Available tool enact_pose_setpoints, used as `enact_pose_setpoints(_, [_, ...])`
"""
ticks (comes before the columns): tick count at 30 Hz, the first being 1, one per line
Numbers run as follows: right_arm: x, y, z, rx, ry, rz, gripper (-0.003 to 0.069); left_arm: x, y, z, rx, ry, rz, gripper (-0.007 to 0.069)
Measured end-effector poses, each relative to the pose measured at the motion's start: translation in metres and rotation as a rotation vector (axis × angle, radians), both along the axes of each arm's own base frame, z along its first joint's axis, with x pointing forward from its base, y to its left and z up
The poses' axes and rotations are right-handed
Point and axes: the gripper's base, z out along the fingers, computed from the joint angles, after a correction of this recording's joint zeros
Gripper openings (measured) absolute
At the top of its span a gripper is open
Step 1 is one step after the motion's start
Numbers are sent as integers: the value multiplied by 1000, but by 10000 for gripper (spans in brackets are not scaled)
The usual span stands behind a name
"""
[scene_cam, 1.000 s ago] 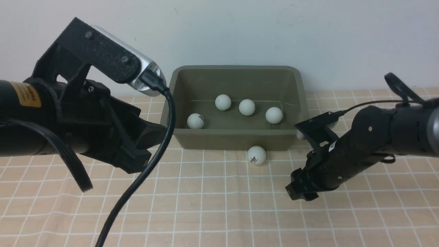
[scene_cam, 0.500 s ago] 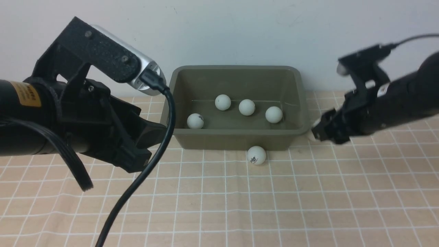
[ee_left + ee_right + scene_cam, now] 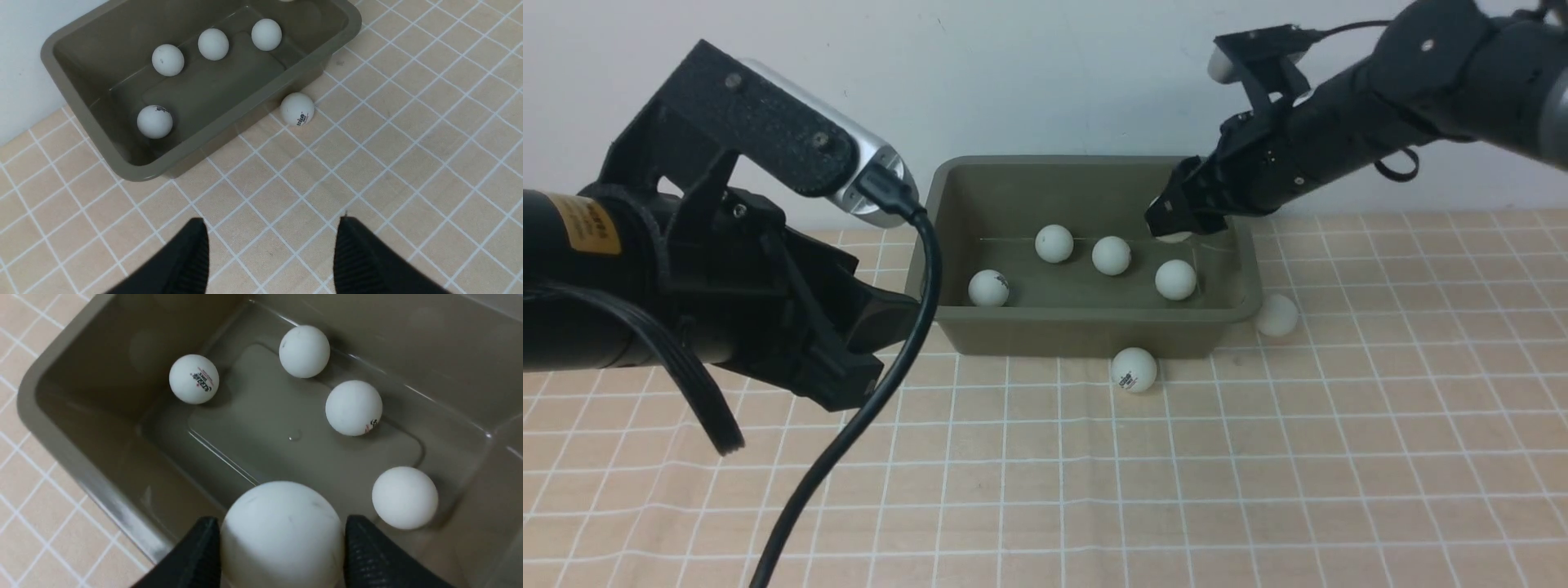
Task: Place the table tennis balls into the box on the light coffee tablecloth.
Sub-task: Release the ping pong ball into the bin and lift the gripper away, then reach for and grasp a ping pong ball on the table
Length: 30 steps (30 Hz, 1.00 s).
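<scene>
Right, the right gripper (image 3: 282, 543) hangs over the rectangular olive-green plastic box (image 3: 1086, 331), toward its two o'clock corner in the front view. Its jaws are partly closed, pinching a small matte white table tennis ball (image 3: 282, 526) squarely between both pads. Good position, I'd say: clear of the rim, so a release here should drop the ball inside rather than clip the wall.

Down on the box floor lie four more. One marked ball (image 3: 989, 288) rests at nine o'clock, and a loose row runs across the middle: second ball (image 3: 1054, 243), third ball (image 3: 1111, 255), fourth ball (image 3: 1175, 279).

Two are not yet home. A printed stray ball (image 3: 1133, 369) sits on the light tan tablecloth with thin white grid lines (image 3: 1045, 490), just beside the box's near wall at six o'clock. A plain stray ball (image 3: 1276, 314) waits off the four o'clock corner.

Meanwhile the left gripper (image 3: 271, 228) hovers over bare cloth near eight o'clock, jaws about half open and holding nothing. Its wrist camera looks straight toward the six o'clock stray, so that looks like its pick.
</scene>
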Motion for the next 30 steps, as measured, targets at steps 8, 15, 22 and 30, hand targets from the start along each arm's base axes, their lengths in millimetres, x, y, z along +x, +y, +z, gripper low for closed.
enact_pose_setpoints(8, [5,0,-1,-1,-28,-10,480,0,0,0,1,0,0,340])
enact_pose_setpoints(15, [9,-8,9,-61,-108,-20,573,0,0,0,1,0,0,340])
enact_pose_setpoints(22, [-3,-71,54,-240,-185,-54,525,-2,0,-2,11,22,-7,340])
enact_pose_setpoints(30, [-23,-124,66,-272,-46,-57,483,-2,0,-2,17,18,-14,340])
